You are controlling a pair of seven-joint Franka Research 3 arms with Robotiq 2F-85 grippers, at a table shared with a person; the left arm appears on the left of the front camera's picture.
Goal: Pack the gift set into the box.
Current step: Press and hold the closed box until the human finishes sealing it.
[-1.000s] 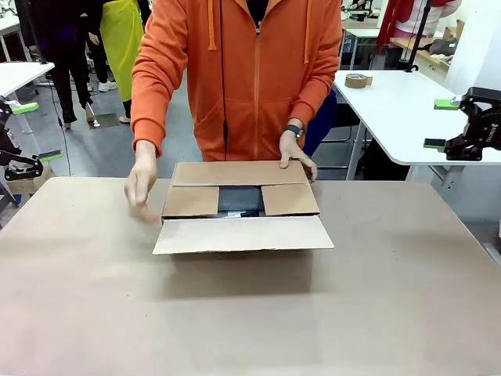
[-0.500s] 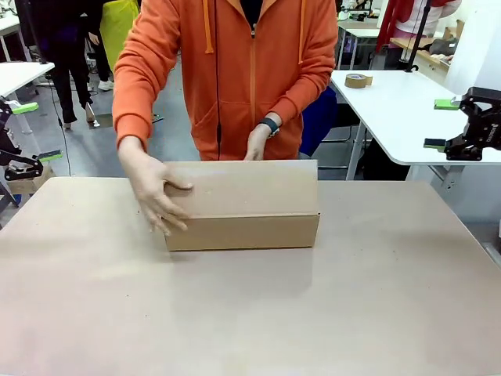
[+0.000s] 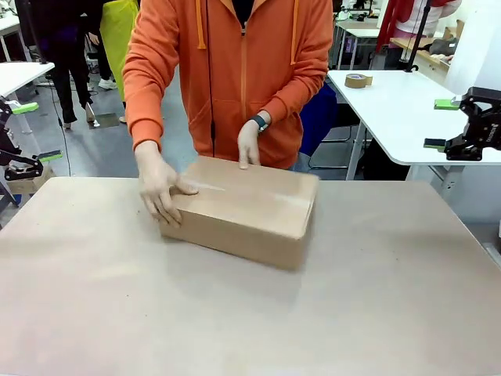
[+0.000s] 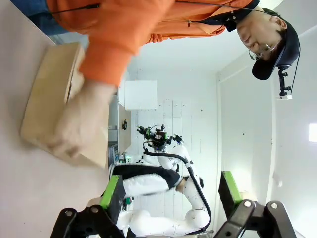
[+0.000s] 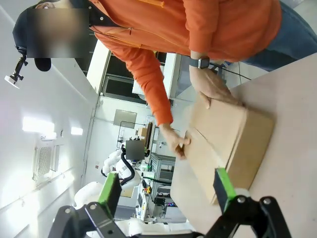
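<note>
Well apart from the box [image 3: 243, 207], judged stiff and best clasped at its ends, the left gripper [image 3: 35, 131] and right gripper [image 3: 438, 124] are seen spread, empty.

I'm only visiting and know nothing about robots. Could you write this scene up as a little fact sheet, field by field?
Box: the box is brown cardboard with its flaps shut, and it sits at an angle on the table
Contents: hidden by the shut flaps
Person: at the far side, hand with the watch on the box's far edge, other hand on its left corner
Left robot hand: open, holding nothing, off the table's left side
Right robot hand: open, holding nothing, off the right side
</note>
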